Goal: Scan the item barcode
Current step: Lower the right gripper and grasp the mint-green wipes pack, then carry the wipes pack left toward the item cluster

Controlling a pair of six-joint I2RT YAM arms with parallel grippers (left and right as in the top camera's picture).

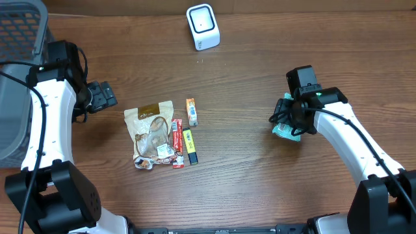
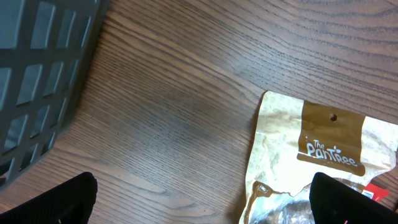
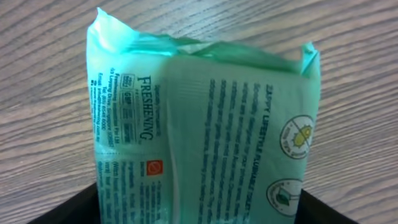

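Seat the right tool (image 3: 199, 214) squarely on the pack (image 3: 205, 124) — holding it above the counter (image 1: 247, 78), right side — left tool (image 1: 107, 96) wide, idle; then present the printed face to the scanner (image 1: 203, 26).

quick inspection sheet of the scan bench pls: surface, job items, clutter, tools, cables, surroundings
surface: wood-grain table, no spills seen
job's things: white scanner near the far edge; green wipes pack between the right tool's fingers
clutter: brown snack pouch; orange stick, red stick and yellow stick beside it
grippers: left tool open, empty; right tool around the wipes pack, holding it
cables: black cables run along both arms
surroundings: grey basket at the left edge
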